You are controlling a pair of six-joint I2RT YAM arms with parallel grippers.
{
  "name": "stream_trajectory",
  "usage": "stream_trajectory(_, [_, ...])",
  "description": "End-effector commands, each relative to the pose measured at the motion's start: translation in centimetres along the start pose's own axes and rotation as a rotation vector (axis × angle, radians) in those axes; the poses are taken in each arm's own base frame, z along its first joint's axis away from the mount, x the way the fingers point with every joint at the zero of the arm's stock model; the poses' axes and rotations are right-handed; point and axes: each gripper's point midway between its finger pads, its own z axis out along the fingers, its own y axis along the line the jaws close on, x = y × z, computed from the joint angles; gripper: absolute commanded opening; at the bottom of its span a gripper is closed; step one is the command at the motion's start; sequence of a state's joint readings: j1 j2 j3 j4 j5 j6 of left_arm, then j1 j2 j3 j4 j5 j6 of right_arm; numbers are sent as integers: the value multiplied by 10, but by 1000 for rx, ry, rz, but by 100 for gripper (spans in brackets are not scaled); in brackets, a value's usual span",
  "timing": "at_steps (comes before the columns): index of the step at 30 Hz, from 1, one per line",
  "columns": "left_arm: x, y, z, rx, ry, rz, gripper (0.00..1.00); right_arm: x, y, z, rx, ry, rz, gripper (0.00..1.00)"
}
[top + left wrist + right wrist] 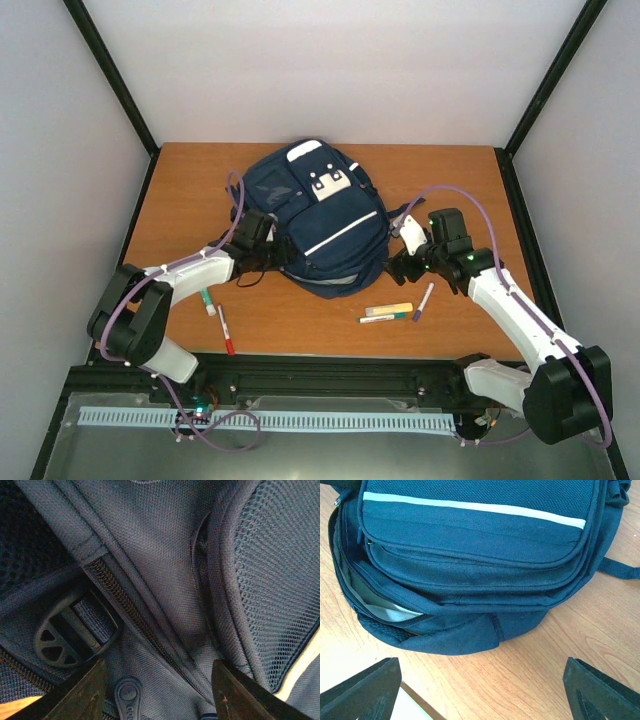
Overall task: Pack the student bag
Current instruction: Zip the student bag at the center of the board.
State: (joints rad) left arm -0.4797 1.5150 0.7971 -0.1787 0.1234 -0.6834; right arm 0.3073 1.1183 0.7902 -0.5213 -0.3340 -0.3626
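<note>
The student bag (320, 215) is lying front-up at the centre of the bench (460, 190), toward its far edge. One zipped compartment is gaping open, showing pale lining (370, 605). The left tool (268, 245) is sitting close against the bag's left side, released, its fingers apart before a zipper and a buckle (75, 635). The right tool (405, 262) is hovering just right of the bag, released and spread wide. A red marker (226, 332) and a purple pen (424, 300) are lying on the bench nearer than the bag.
</note>
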Motion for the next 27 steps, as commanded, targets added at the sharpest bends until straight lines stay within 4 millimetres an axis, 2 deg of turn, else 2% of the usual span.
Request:
stream_trajectory(1, [-5,5,1,-24,-19,4,60,-10,-2,-3,-7,-20,-8,91])
stream_trajectory(7, [11,-18,9,136,49,23,48,-8,-1,-1,-18,-8,-6,90])
stream_trajectory(12, [11,-16,9,135,43,18,37,-8,-1,-1,-17,-9,-4,90])
stream_trajectory(19, [9,-9,3,94,21,28,25,-8,-1,-1,-19,-8,-7,90])
stream_trajectory(23, [10,-3,0,63,22,47,26,-8,-1,-1,-21,-8,-7,90])
stream_trajectory(27, [15,-7,-1,89,44,73,40,-8,0,0,-23,-7,-8,90])
